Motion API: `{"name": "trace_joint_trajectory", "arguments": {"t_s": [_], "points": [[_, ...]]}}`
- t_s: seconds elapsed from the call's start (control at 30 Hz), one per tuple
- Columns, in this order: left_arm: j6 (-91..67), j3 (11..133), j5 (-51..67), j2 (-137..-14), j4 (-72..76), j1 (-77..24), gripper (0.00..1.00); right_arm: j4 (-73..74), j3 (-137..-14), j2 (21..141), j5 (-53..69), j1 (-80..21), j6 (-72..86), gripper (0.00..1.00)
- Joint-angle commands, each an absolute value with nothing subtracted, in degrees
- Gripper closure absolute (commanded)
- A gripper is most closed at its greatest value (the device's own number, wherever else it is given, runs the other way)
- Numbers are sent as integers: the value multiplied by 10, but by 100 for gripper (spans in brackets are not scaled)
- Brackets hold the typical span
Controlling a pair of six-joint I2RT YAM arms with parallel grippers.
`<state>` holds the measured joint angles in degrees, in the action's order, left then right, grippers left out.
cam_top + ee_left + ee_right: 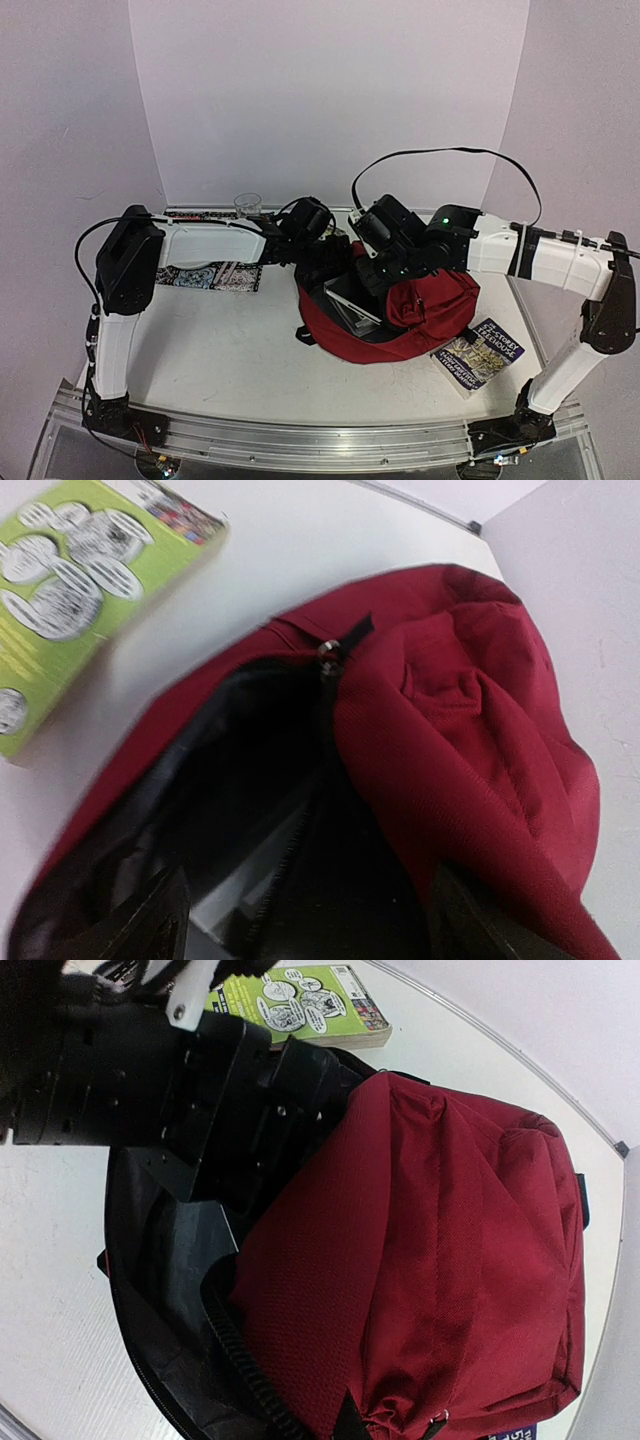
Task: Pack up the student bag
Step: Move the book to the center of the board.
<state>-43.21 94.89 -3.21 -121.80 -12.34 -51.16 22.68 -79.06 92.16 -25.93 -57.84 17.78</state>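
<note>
We see the student bag (420,310) lying right of the table's middle, its mouth gaping toward the left. Our left claw (310,930) hangs spread wide over that opening — the right claw (378,272), pressed together, sits at the bag's far edge.

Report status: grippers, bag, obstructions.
Left gripper open over student bag mouth. Right gripper shut at its rim, grip hidden. Bag unzipped, flat pale item inside. Both grippers crowd the mouth.
</note>
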Motion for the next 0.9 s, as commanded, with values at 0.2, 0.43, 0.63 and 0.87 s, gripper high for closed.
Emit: {"name": "trace_joint_trajectory", "arguments": {"t_s": [0.2, 0.43, 0.63, 0.87], "points": [[-396, 895, -93, -1090, -140, -478, 15, 238, -785, 918, -254, -582, 185, 100], [-415, 835, -52, -1077, -142, -463, 15, 238, -769, 932, -235, -581, 187, 99], [-420, 823, -27, -1084, -142, -427, 16, 238, -747, 934, -240, -581, 196, 97], [-351, 920, -9, -1152, -157, -373, 18, 238, -722, 933, -239, -581, 211, 90]]}}
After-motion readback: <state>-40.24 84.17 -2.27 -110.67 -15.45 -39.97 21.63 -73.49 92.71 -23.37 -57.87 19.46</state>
